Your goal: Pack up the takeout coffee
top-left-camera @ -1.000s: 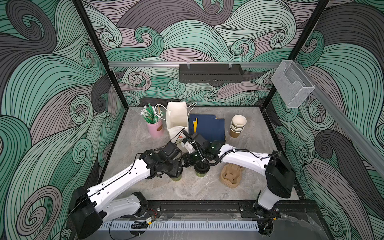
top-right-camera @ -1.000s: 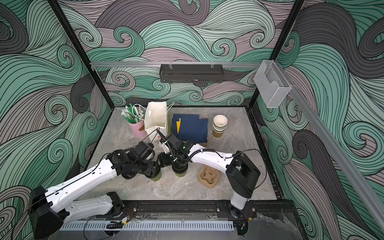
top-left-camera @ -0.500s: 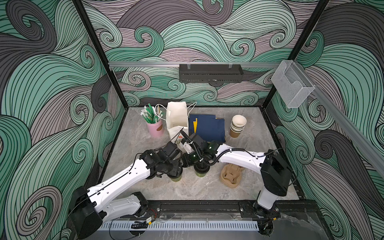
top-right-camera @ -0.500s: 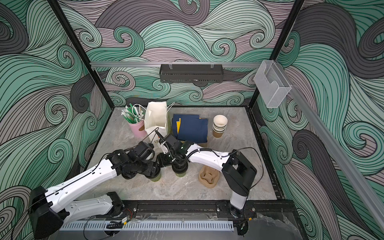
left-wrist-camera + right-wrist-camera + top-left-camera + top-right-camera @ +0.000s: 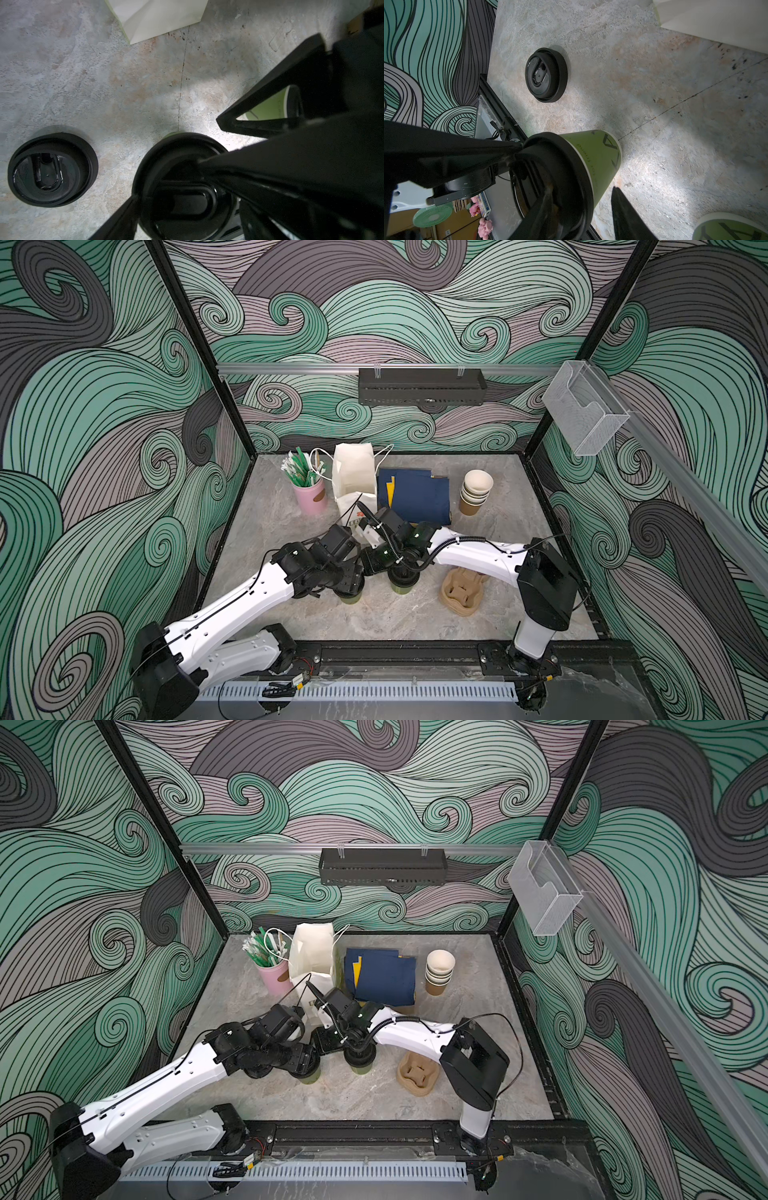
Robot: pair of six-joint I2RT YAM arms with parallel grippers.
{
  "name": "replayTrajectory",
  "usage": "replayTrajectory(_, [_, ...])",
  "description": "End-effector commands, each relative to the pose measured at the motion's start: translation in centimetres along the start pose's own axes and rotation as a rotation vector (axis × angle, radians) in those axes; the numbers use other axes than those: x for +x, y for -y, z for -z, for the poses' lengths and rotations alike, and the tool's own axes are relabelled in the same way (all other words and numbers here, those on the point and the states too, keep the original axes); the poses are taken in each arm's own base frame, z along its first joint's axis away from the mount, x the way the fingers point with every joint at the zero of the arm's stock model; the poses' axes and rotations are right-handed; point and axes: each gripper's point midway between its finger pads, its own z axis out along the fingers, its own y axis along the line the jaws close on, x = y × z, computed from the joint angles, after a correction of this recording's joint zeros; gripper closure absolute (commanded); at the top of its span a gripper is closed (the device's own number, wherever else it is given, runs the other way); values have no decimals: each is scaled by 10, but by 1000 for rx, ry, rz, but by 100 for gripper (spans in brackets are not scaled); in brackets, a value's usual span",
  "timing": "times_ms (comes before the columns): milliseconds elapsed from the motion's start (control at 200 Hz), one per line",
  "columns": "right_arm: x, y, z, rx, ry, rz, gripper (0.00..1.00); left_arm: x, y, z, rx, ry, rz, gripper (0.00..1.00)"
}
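- Because the bag (image 5: 355, 477), far behind centre, looks light, a cup pushed against it may tip it.
- Near centre the left gripper (image 5: 176, 160) and right gripper (image 5: 566, 167) hang side by side, jaws apart on both; a wide swing may knock them together.
- Under them stands the left cup (image 5: 350, 596), not clamped, with the right cup apart; hard squeezing may buckle paper.
- One loose lid (image 5: 52, 169), beside the left cup, may get swept away.

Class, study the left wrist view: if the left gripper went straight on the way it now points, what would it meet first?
Most likely the black lid of the green cup. The left gripper points down at the lid's top. How near it is, the views do not settle.
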Motion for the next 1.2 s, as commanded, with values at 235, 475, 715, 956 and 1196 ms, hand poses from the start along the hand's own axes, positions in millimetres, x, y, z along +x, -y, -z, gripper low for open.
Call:
replayTrajectory(235, [29,21,-14,102,-113,-6,53,-21,-10,32,-3,187,78,21])
replayTrajectory(475, [25,14,-11,86,-103,0,53,-7,-33,54,-28,241,314,22])
replayTrajectory(715, [14,-2,0,54,-68,24,53,17,-21,41,102,169,475,30])
replayTrajectory(956, [4,-18,11,19,-44,49,50,18,-17,26,135,166,548,34])
replayTrajectory(1196, [8,-16,17,25,-46,45,53,13,-17,19,131,170,578,40])
